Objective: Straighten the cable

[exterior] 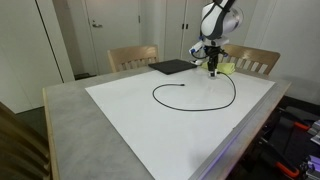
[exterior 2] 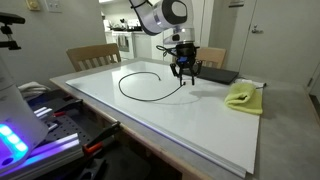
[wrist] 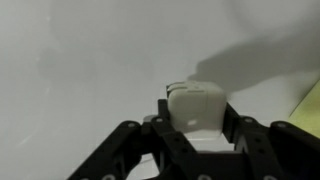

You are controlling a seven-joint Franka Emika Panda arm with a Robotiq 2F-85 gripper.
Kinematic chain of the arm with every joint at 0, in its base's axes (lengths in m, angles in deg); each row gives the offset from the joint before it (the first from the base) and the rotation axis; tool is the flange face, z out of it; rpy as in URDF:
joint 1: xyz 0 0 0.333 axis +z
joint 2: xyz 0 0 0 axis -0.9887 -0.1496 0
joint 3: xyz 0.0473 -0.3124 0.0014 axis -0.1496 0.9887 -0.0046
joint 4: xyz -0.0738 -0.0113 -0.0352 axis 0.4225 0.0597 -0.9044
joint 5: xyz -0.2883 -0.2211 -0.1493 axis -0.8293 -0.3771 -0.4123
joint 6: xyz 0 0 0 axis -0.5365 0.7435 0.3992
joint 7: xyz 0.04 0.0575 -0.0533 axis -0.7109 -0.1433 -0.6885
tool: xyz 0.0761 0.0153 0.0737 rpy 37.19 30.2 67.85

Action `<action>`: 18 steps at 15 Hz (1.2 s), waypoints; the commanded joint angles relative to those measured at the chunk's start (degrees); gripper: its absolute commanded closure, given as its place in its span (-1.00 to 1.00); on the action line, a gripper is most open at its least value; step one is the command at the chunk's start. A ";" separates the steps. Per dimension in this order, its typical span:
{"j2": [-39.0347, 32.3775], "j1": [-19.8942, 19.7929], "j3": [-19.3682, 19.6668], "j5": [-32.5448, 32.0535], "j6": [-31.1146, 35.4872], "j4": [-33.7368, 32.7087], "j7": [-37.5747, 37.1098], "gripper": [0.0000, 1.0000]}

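The gripper (exterior 2: 184, 74) is half closed on a small white block (wrist: 196, 108). From beneath it the cable (exterior: 154, 94) curls away in an open loop over a white sheet (exterior: 130, 115) on the grey desk (exterior: 70, 120). A black pad (exterior: 172, 67) and a yellow cloth (exterior 2: 240, 96) lie near it. Wooden chairs (exterior: 132, 57) and white doors (exterior: 100, 25) stand beyond.

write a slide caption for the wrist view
Gripper clamps a white plug over the white sheet, yellow cloth at the edge.
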 commanded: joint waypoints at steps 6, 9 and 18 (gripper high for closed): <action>-18.45 22.86 28.48 34.97 -15.54 -4.95 0.36 0.49; -14.52 20.81 24.93 29.73 -11.96 -2.86 0.41 -0.01; -8.89 15.47 19.92 22.88 -9.39 -1.19 0.49 0.49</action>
